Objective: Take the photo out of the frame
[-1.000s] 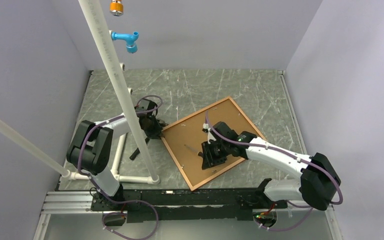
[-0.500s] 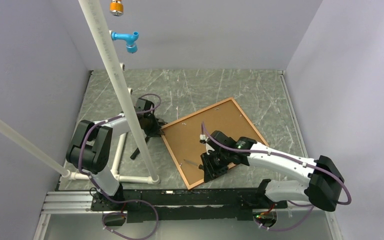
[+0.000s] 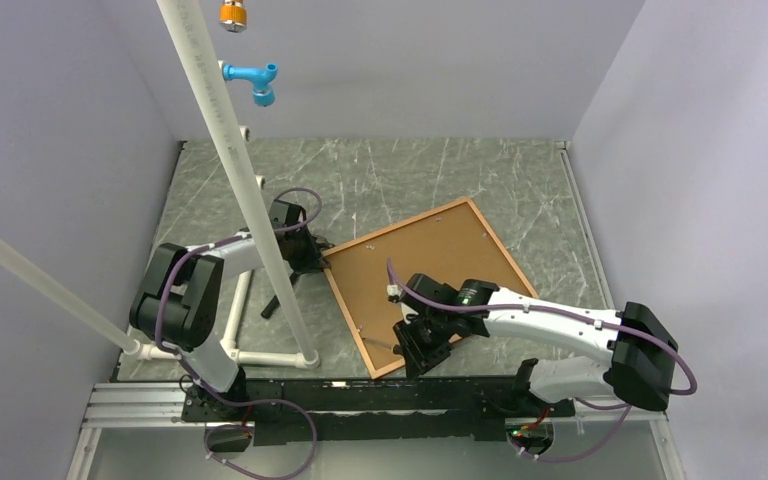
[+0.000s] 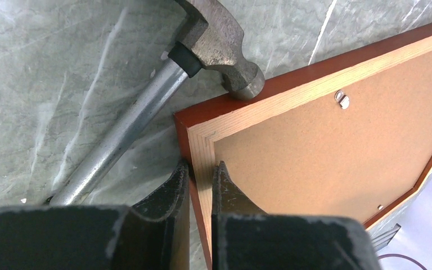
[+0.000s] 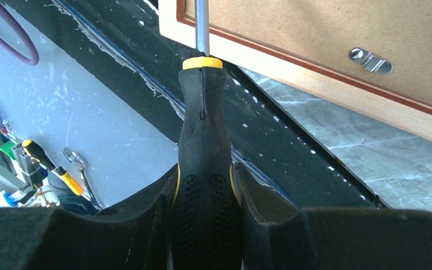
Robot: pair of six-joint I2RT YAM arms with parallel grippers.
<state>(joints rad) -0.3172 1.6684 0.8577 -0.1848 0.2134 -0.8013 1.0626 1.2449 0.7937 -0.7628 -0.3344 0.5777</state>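
Left claw [image 4: 201,180] pinches the wooden rail of the frame [image 4: 304,77] near its corner, beside a hammer [image 4: 219,45] whose head touches the frame's edge. Right claw [image 5: 205,197] grips a black-and-yellow screwdriver [image 5: 205,169], its shaft pointing at the frame's near rail. Face down on the desk [image 3: 380,180], the frame holds the photo [image 4: 326,157], brown backing up.

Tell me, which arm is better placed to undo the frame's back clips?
Right. The right gripper holds the screwdriver, its shaft over the frame edge, with a metal clip nearby. The left gripper is clamped on the frame's corner, probably steadying it.
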